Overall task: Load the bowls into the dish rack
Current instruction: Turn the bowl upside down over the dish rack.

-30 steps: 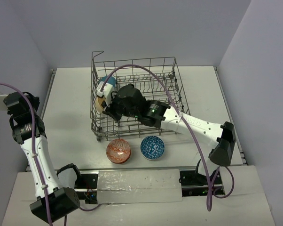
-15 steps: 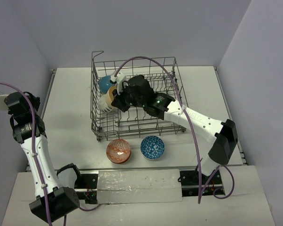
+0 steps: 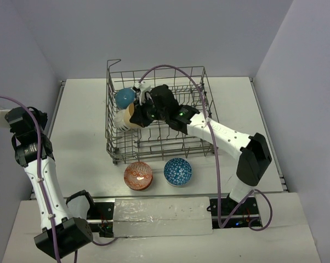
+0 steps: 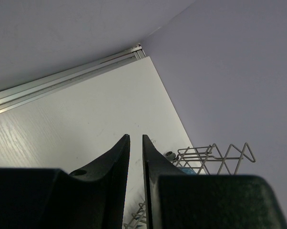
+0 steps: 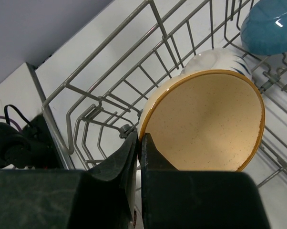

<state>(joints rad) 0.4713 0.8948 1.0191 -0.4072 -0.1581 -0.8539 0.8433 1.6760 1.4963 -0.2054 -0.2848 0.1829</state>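
dish rack [image 3: 165,149] [image 5: 110,62]: grey wire basket, sitting at the far middle of the white table [image 3: 83,109], showing a raised handle at its far left corner; one corner also peeking into the left wrist view [image 4: 215,155]. tan bowl [image 3: 126,116] [image 5: 205,124]: speckled tan inside, cream outside, standing on edge inside the left part of the rack, opening facing the right arm; cannot tell whether resting on the wires or hanging clear of them. right gripper [image 3: 137,109] [image 5: 139,148]: reaching into the rack from the right, pinching the rim of the tan bowl, fingers nearly together with only the bowl wall between them. blue bowl [image 3: 125,97] [image 5: 270,26]: glossy plain blue, lying in the far left corner of the rack, just beyond the tan bowl. red patterned bowl [image 3: 138,175] and blue patterned bowl [image 3: 177,171]: sitting upright side by side on the table, just outside the near wall of the rack, well apart from both grippers. left gripper [image 4: 136,140]: hanging at the far left edge of the scene, well away from the rack, fingers standing a narrow slit apart, holding nothing, pointing toward the table's far corner.
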